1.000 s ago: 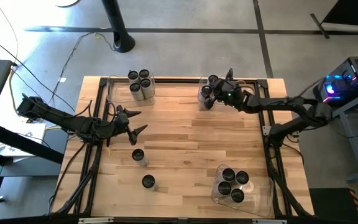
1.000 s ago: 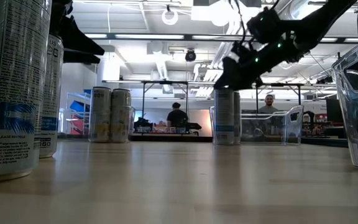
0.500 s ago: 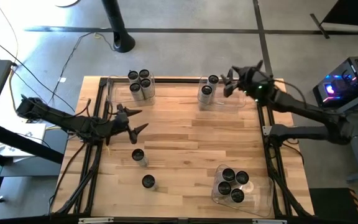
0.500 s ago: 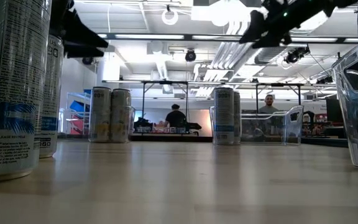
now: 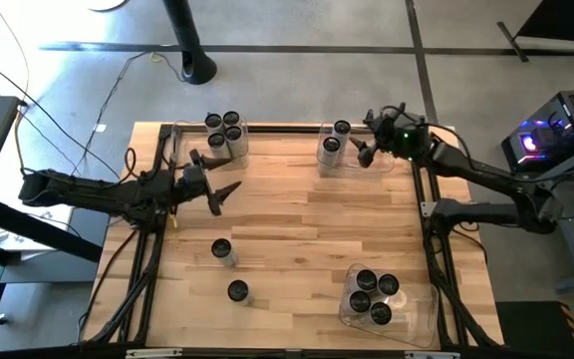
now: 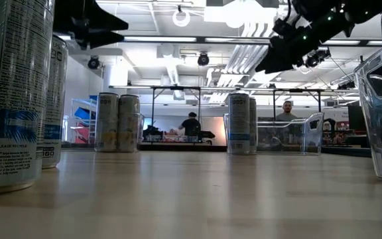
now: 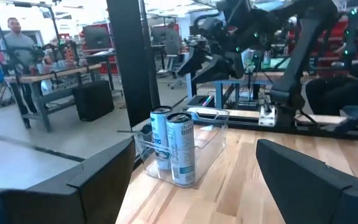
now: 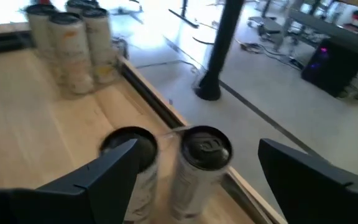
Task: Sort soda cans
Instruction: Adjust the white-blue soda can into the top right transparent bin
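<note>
Two soda cans [image 5: 221,250] [image 5: 237,290] stand upright and loose on the wooden table's near left part. Several more stand in a clear bin [image 5: 225,135] at the far left. Two stand in a clear bin [image 5: 333,141] [image 7: 176,146] at the far right, and several fill a bin [image 5: 372,294] at the near right. My left gripper [image 5: 214,176] hangs open above the table's left part, pointing toward the far-right bin. My right gripper [image 5: 366,136] [image 6: 290,46] hangs open in the air just right of the two far-right cans [image 8: 166,155], nothing between its fingers.
A black frame rail [image 5: 287,129] runs along the table's edges. Bare wood lies across the table's middle [image 5: 307,219]. In the low view two near cans [image 6: 12,93] loom at the left, and people stand in the room behind.
My right gripper has drawn back from the two cans in the far-right bin, rising and going toward the table's right edge; both cans stand where they were. My left gripper has swung toward the far edge and risen a little, staying open.
</note>
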Controlling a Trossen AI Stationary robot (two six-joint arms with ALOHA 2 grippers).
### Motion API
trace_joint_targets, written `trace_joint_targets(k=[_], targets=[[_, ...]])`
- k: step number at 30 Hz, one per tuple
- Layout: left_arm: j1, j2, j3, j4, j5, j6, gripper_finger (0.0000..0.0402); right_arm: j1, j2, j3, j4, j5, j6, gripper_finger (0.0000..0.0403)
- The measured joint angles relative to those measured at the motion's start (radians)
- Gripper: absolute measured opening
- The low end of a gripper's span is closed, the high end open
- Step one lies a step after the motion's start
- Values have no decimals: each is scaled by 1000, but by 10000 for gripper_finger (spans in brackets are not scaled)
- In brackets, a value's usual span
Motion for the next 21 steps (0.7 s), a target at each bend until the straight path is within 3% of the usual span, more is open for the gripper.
trace_joint_targets(k=[3, 7, 9, 13, 14, 18, 21], targets=[[36, 8, 0, 4, 9, -47, 330, -1, 16, -2, 10, 11, 3, 323], [75, 31, 0, 5, 9, -129, 330, -10, 47, -2, 30, -146, 22, 323], [88, 53, 0, 8, 9, -150, 330, -9, 68, -2, 53, -164, 25, 323], [106, 110, 0, 53, 27, -150, 330, -3, 86, 6, 139, 107, -27, 323], [107, 125, 0, 66, 42, -150, 330, -2, 88, 18, 144, 115, -43, 323], [110, 188, 1, 99, 66, -113, 330, -28, 100, 85, 78, -36, -16, 323], [132, 224, 1, 128, 69, -65, 330, -43, 113, 99, 35, -81, -36, 323]])
